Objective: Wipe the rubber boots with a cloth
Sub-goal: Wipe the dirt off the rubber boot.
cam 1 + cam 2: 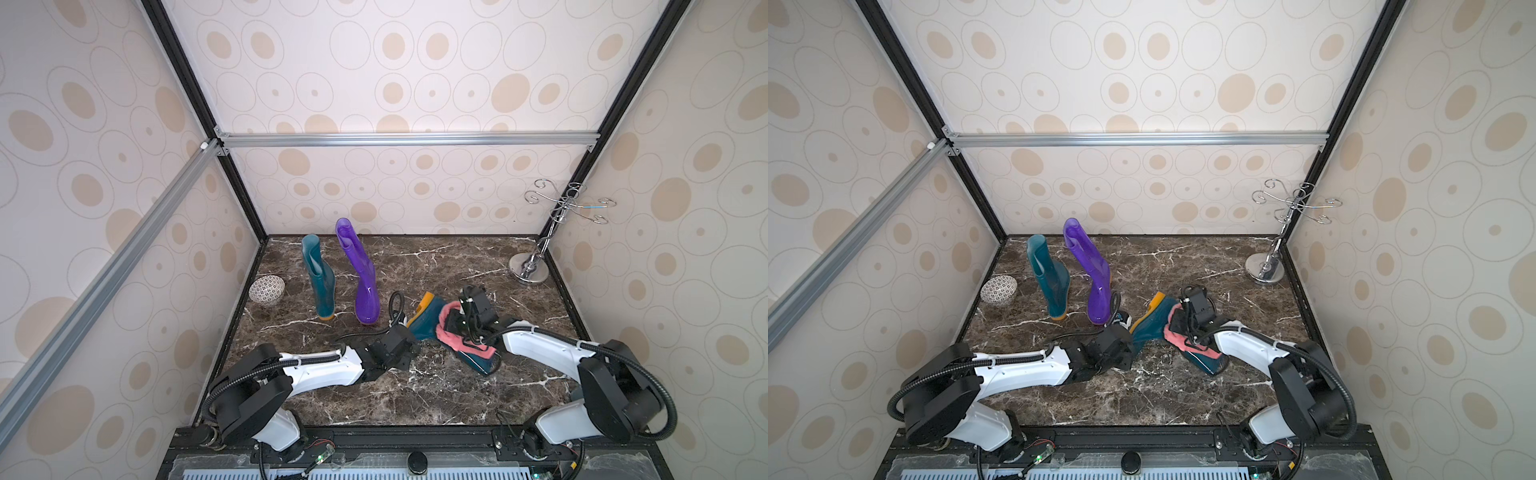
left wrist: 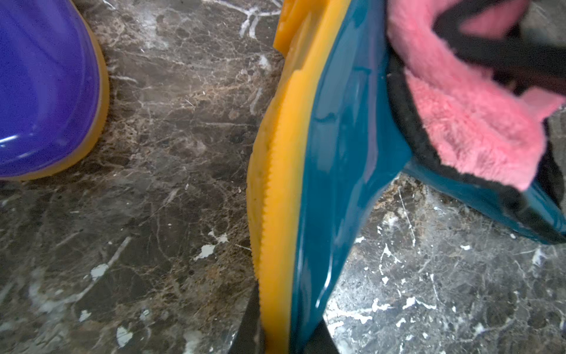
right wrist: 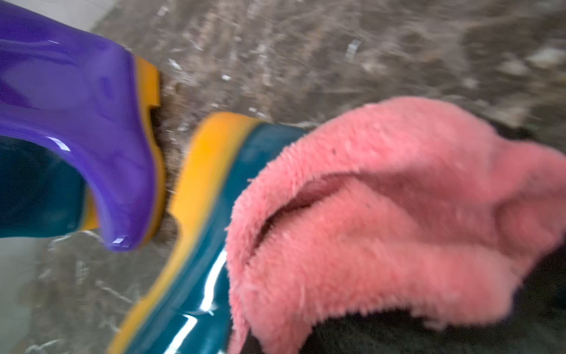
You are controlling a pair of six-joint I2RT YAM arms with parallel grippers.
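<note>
Lying teal boot (image 1: 428, 322) is on its side in the middle of the surface (image 1: 415, 395). Its yellow-orange sole faces the purple boot (image 1: 365, 286) and its shaft runs toward the front right. Cloth (image 1: 451, 338) is draped over the ankle and upper shaft, with its black edge showing along the rubber.

Left pincer (image 2: 284, 335) is clamped on the toe end. The left wrist view shows one finger on the sole side and one on the teal upper. Reads as a brace: glossy rubber on polished stone would likely skate or roll under wiping load.

Right pincer (image 1: 459, 326) is closed with the cloth bunched in it, bearing on the boot from above. A bunched grip probably gives a thick pad and keeps the fingers off the rubber. Right wrist view is motion-blurred, so my guess is a stroke around the ankle.

Purple boot and upright teal boot (image 1: 322, 282) stand soles down, side by side at the back left, clear of both arms. Can't tell if they're wiped. The purple one is near the lying boot's sole, so there's a knock risk.

Bowl (image 1: 267, 290) at the left edge and chrome stand (image 1: 528, 266) at the back right are well apart from the work.
</note>
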